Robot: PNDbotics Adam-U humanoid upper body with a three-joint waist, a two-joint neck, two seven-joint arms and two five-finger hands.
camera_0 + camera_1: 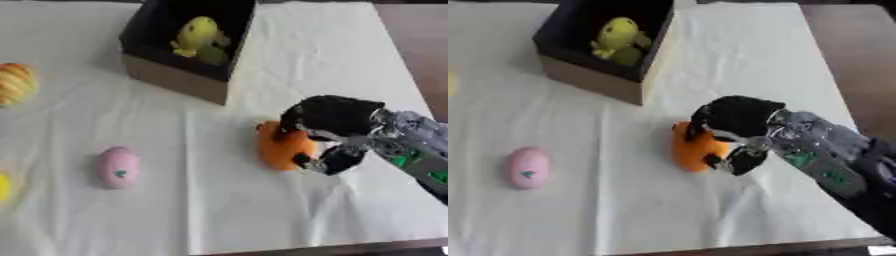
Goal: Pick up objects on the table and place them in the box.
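Orange obj [282, 149] part-hidden by hand [331, 120]

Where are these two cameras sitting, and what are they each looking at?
Left eye view: in the robot's head, looking down at the white-clothed table; shows the right hand curled round an orange object, plus a striped egg at the left edge.
Right eye view: the same head, set slightly rightward; more of the right arm shows.
Both share the box holding a yellow toy, and the pink egg.

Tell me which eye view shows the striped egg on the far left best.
The left eye view: the orange-striped egg shows nearly whole at the left edge. The right eye view catches only a yellowish sliver of it at its left edge.
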